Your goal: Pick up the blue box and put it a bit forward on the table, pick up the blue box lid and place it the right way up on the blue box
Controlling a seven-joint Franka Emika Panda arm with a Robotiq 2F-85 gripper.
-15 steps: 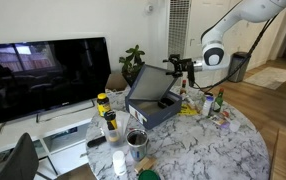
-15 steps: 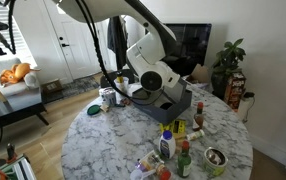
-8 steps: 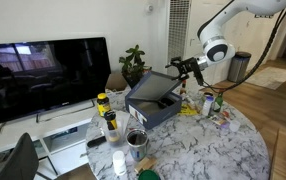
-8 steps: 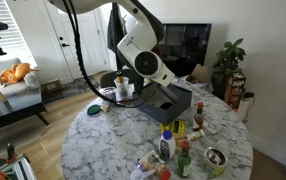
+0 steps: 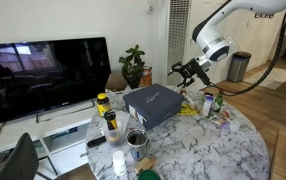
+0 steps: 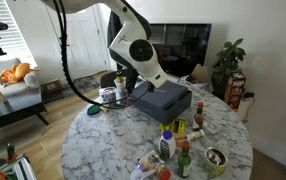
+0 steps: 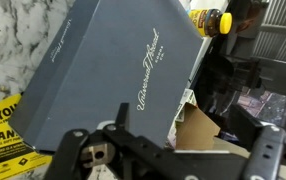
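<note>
Blue box lid (image 5: 151, 97): lettered top up, seated on the blue box (image 5: 163, 121), on the desk (image 5: 218, 145).
End effector (image 5: 186, 72): your jaws stand wide and empty, raised beside the lid, apart from it.

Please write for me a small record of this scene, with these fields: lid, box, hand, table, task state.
lid: flat dark blue cardboard box lid, top side up, sitting on the box
box: dark blue rectangular cardboard box, under the lid, standing on the table
hand: hand, open, empty, raised clear of the lid
table: round white marble-patterned table, with bottles and cups around the box
task state: lid appears placed
</note>
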